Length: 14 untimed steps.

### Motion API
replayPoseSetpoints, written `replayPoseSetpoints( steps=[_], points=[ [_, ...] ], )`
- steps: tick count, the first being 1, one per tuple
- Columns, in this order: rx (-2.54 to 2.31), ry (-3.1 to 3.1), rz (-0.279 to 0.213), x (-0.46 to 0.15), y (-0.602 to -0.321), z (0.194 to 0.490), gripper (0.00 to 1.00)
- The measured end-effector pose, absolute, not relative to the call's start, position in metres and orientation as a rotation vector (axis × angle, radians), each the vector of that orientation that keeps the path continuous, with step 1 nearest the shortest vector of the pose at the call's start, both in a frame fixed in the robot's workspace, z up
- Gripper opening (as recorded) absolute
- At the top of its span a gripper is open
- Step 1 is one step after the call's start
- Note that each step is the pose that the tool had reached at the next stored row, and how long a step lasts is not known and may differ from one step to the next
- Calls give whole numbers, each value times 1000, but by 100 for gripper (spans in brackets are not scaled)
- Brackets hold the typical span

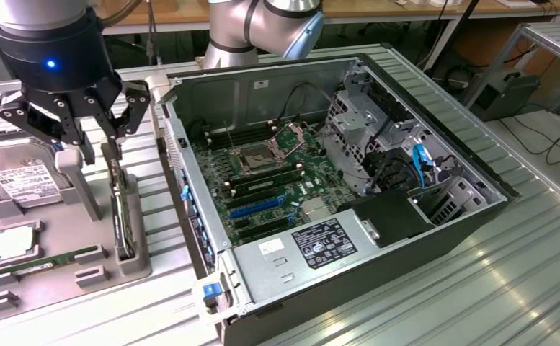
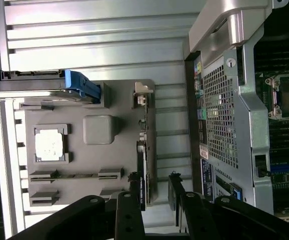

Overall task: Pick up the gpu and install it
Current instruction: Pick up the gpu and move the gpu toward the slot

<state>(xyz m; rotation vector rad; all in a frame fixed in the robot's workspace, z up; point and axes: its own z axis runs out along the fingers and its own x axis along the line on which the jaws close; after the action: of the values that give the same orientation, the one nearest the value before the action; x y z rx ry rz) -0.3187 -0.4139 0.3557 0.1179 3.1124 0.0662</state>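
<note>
Jaws spread apart just above the upright gpu (image 1: 121, 216) in its grey tray (image 1: 126, 270); nothing gripped

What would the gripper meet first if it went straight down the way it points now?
Probably the gpu, standing on edge in the gray tray directly below the open gripper; depth is unclear, so not certain.

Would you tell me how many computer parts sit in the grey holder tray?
4: the hard drive at the far end, the CPU just nearer, the memory stick nearer still, and the gpu on edge along the computer case side. None seems hidden.
</note>
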Motion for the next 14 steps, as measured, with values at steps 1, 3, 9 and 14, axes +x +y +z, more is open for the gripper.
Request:
replayPoseSetpoints(
  steps=[1,3,9,14],
  points=[
    [118,3112,66,-319,-415,354,36],
    [118,3110,66,-320,-417,346,36],
    [118,3110,66,-330,-418,327,36],
    [118,3110,66,-330,-419,312,36]
  ],
)
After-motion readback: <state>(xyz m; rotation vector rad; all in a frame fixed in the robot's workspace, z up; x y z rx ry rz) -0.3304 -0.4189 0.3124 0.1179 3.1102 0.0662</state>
